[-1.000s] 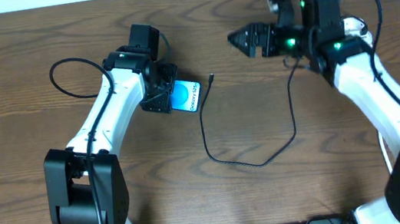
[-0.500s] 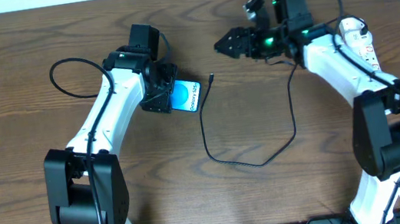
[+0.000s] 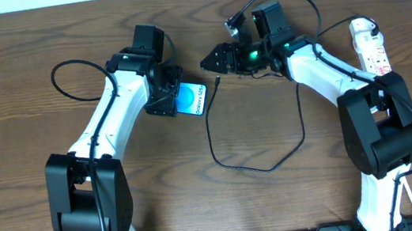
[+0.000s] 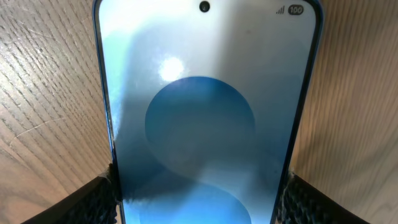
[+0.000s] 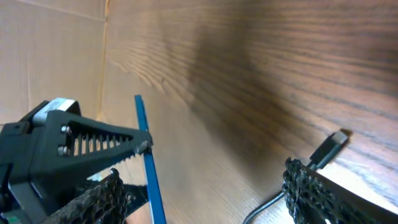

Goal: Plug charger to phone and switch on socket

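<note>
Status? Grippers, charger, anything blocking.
Left gripper shut on phone. Right gripper open, empty, near tip of charger. Cable loose on table, not plugged in. Nothing between tip and phone.

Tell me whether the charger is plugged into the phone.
No: the charger ends in a bare tip lying loose, with a clear gap of wood between it and the phone.
</note>
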Motion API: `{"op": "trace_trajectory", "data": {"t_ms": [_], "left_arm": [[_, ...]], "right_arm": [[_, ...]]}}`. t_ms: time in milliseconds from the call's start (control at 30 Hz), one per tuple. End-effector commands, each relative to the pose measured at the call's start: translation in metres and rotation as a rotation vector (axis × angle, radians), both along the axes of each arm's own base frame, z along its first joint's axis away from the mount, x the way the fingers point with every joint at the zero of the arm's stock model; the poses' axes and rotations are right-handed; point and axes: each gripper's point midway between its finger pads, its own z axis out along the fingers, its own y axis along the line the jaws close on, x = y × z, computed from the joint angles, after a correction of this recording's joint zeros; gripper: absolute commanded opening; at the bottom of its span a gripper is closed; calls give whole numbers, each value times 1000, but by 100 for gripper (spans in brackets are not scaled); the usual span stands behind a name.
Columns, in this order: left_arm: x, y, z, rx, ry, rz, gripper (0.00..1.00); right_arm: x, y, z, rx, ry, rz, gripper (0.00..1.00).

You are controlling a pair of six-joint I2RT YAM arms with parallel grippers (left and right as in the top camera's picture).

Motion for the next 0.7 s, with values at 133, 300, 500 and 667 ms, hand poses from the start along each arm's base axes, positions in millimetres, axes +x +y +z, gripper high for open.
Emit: {"op": "trace_trajectory", "data": {"t_ms": [133, 300, 500, 667], "left_arm": [[9, -2, 14, -46, -38, 113, 70], [16, -4, 17, -75, -47, 191, 70], [21, -5, 19, -100, -54, 252, 70], [22, -8, 20, -134, -43, 293, 70]], "right_arm": [[-6, 13, 16, 73, -11, 60, 81], [-10, 20, 16, 73, -25, 81, 81], [-14, 29, 19, 77, -49, 106, 81], [-21, 38, 16, 60, -72, 133, 76]]}}
